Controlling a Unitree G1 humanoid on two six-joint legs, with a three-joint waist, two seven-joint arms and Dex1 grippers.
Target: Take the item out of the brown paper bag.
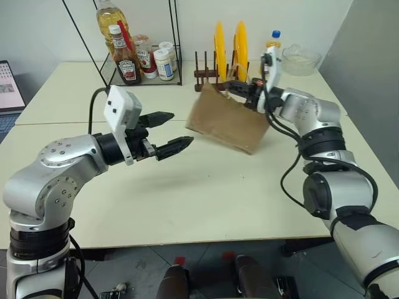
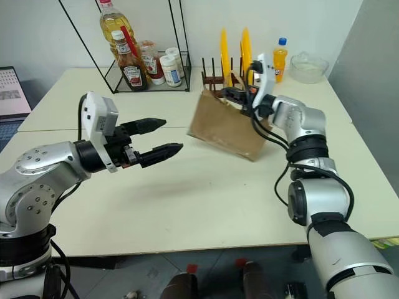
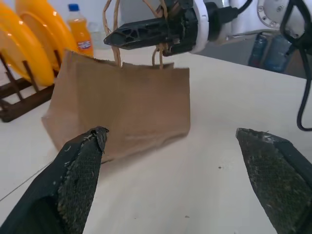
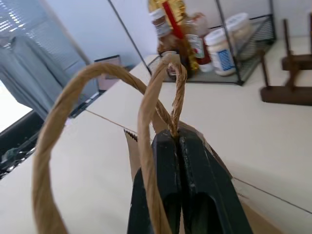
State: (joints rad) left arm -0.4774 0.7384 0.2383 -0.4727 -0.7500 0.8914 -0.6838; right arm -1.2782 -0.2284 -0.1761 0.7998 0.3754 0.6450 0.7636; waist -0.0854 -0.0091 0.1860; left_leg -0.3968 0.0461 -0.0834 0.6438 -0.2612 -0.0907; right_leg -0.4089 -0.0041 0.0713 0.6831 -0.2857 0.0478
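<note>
Hanging tilted above the desk point(image 1: 187, 205), the brown paper bag point(image 1: 225, 122) is held up by the right gripper point(image 4: 181, 141), whose fingers are pinched tight on a tan twine handle point(image 4: 171, 92). A second twine loop point(image 4: 63, 126) stands free beside it. The paper is creased and flat-sided, with a zigzag top edge; one lower corner is close to or touching the desk. No contents can be made out from outside. The left gripper point(image 1: 169, 132) is held level, pointed toward the bag, fingers spread wide with nothing between them. Behind the bag are noted yellow plates point(image 1: 229, 42) in a wooden rack and an orange soda bottle point(image 1: 273, 42).
</note>
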